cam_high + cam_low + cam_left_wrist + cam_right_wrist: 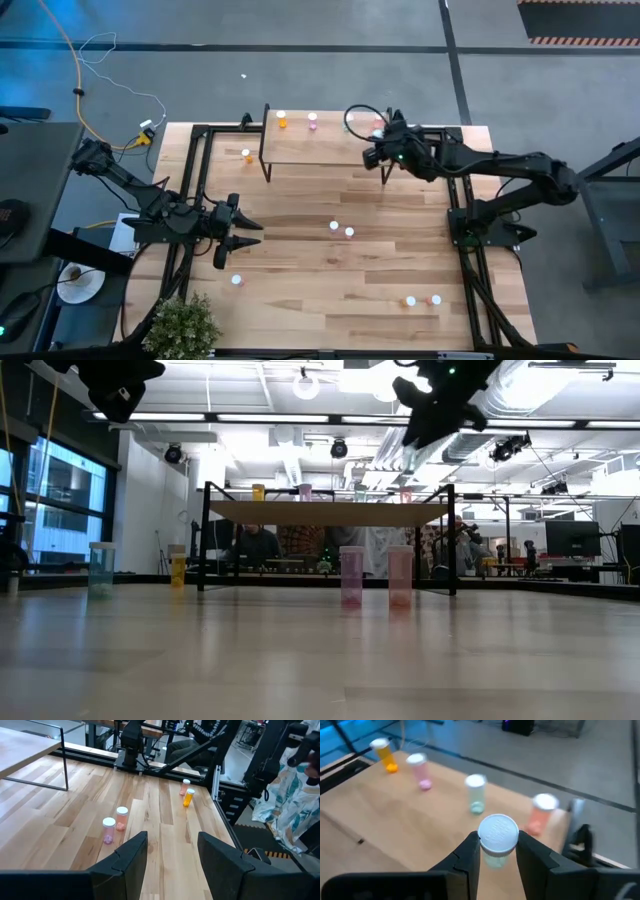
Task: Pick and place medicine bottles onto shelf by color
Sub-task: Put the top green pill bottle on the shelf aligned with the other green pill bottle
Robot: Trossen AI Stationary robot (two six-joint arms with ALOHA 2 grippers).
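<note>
Medicine bottles stand in three groups. On the shelf (320,145), a light-wood platform at the table's twelve o'clock edge, four stand upright in a row: an orange bottle (384,752), a pink bottle (419,770), a teal bottle (476,794) and a red bottle (541,813). The right gripper (497,851) hovers over the shelf's three o'clock end, its fingers clamped on the white cap of a fifth bottle (497,839), whose body looks pale green.

Near the table's centre stand a pink and a red bottle, just beside each other. Toward five o'clock are an orange and a reddish bottle (423,300); a lone one (237,280) stands toward seven o'clock and another orange one (247,155) just off the shelf's nine o'clock end.

The left gripper (243,233) waits at nine o'clock, fingers apart and holding nothing.
</note>
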